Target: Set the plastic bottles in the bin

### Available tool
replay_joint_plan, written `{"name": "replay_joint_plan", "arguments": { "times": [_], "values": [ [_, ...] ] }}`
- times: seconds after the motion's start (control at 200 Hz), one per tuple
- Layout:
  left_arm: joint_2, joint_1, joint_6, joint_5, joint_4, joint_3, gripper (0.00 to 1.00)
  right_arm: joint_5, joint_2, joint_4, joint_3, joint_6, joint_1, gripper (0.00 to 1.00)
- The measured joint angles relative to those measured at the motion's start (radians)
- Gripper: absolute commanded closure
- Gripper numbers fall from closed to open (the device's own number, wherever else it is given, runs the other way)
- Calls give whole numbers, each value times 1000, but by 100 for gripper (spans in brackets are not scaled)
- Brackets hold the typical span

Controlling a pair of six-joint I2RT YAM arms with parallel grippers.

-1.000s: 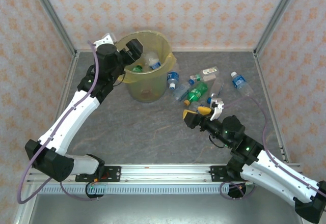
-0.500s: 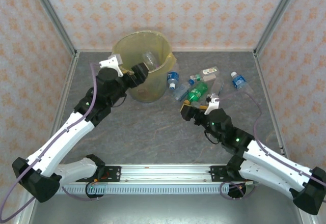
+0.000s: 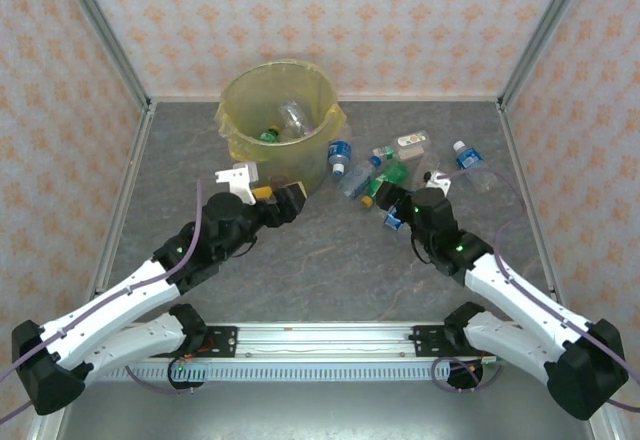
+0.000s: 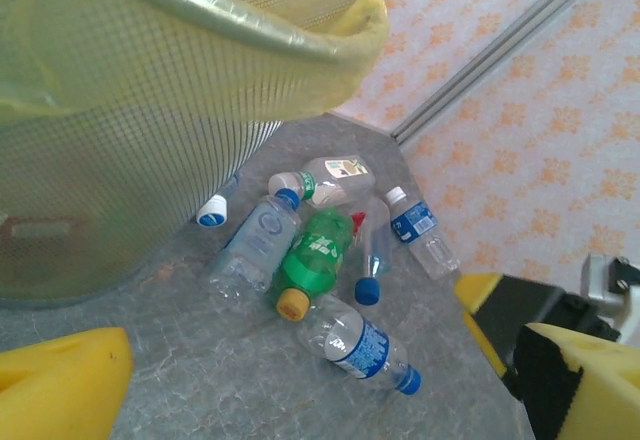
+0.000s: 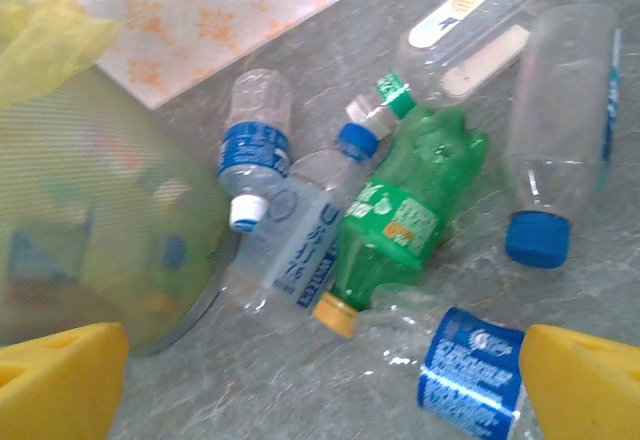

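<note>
The bin (image 3: 240, 110) stands at the back left, lined in yellow, with a clear bottle (image 3: 291, 114) and a green one (image 3: 268, 135) inside. To its right, several plastic bottles lie on the table. They include a green bottle (image 5: 405, 215) with an orange cap, which also shows in the left wrist view (image 4: 318, 252), and a clear blue-labelled bottle (image 4: 362, 346). One more bottle (image 3: 470, 161) lies apart at the right. My left gripper (image 3: 283, 200) hangs open and empty in front of the bin. My right gripper (image 5: 320, 390) is open over the pile, with a blue-labelled bottle (image 5: 470, 370) lying by its right finger.
The bin's mesh wall (image 4: 110, 160) is close on the left gripper's left side. The two grippers face each other across the pile, the right one (image 3: 398, 210) a few gripper-widths from the left. The cage's patterned walls (image 3: 400, 20) close in the back and sides.
My left gripper drew back from the bin's rim and came down in front of the bin. The right arm swung forward and right until its gripper was over the bottle pile.
</note>
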Motion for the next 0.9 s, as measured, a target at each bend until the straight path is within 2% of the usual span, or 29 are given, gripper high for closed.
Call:
{"name": "replay_joint_plan", "arguments": {
  "times": [0.45,0.901],
  "values": [
    [-50,-13,-45,-26,66,-126,1,-230,185,64,-41,8,-227,0],
    [-71,-13,-46,-37,84,-153,1,-353,231,78,-63,-35,-243,0]
  ]
}}
